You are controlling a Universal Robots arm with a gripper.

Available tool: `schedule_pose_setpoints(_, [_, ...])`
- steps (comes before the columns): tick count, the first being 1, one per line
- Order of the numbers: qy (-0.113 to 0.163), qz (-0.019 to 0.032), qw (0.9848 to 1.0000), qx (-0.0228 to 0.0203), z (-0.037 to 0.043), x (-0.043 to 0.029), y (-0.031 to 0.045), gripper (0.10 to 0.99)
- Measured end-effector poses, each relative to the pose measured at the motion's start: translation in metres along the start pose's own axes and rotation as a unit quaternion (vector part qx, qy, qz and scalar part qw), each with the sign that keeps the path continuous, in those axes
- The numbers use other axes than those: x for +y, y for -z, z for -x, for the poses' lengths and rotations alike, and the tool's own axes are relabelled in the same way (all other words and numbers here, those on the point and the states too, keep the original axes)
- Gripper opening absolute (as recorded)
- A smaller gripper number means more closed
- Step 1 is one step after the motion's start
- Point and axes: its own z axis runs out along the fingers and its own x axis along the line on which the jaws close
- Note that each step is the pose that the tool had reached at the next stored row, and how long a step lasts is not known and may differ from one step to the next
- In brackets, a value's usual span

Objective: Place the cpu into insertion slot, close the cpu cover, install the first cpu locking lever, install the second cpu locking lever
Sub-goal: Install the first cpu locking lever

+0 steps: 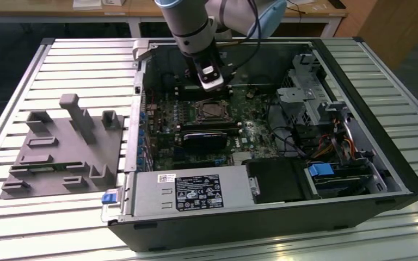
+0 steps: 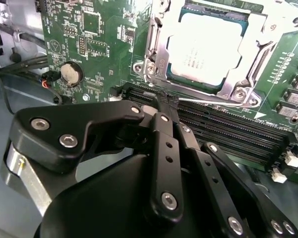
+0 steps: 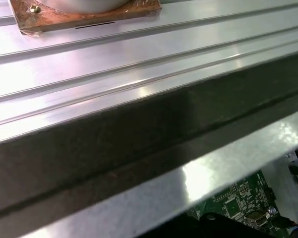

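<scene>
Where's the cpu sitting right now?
In the second wrist view the cpu lies framed by the cpu cover, beside the long black memory slots.

A silver-grey top is shown on the cpu [image 2: 203, 47], framed by the silver cpu cover [image 2: 156, 49]; the circuit board [image 2: 104, 44] is coloured green, the claw [image 2: 164, 104] black, the table [image 1: 71, 60] ribbed silver.

Grey fixture [image 1: 63, 157] beside open case [image 1: 267, 224]
</scene>
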Motion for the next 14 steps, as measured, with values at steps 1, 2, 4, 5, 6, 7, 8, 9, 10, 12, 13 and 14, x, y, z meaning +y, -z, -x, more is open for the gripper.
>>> schedule_pose_setpoints(1, [-0.001,-0.0003,1.0,-0.0002,-0.0001,-0.0001,-0.0005,0.102])
schedule_pose_setpoints(2, [-0.001,-0.0004,1.0,-0.0003,-0.0003,-0.0002,-0.001,0.102])
schedule_pose_setpoints(4, [-0.002,-0.0006,1.0,-0.0005,-0.0006,-0.0005,-0.0021,0.102])
schedule_pose_setpoints(5, [-0.002,-0.0007,1.0,-0.0006,-0.0008,-0.0006,-0.0027,0.102])
schedule_pose_setpoints(6, [-0.003,-0.0009,1.0,-0.0007,-0.0009,-0.0008,-0.0032,0.102])
schedule_pose_setpoints(7, [-0.003,-0.0012,1.0,-0.0008,-0.0011,-0.0009,-0.0038,0.102])
schedule_pose_setpoints(8, [-0.003,-0.0015,1.0,-0.001,-0.0012,-0.001,-0.0043,0.102])
schedule_pose_setpoints(9, [-0.004,-0.002,1.0,-0.0012,-0.0014,-0.0011,-0.0047,0.102])
schedule_pose_setpoints(10, [-0.004,-0.0026,1.0,-0.0015,-0.0015,-0.0012,-0.0051,0.102])
schedule_pose_setpoints(12, [-0.004,-0.0037,1.0,-0.002,-0.0017,-0.0014,-0.0058,0.102])
schedule_pose_setpoints(13, [-0.004,-0.0043,1.0,-0.0023,-0.0018,-0.0015,-0.0062,0.102])
schedule_pose_setpoints(14, [-0.005,-0.0048,1.0,-0.0025,-0.0019,-0.0016,-0.0066,0.102])
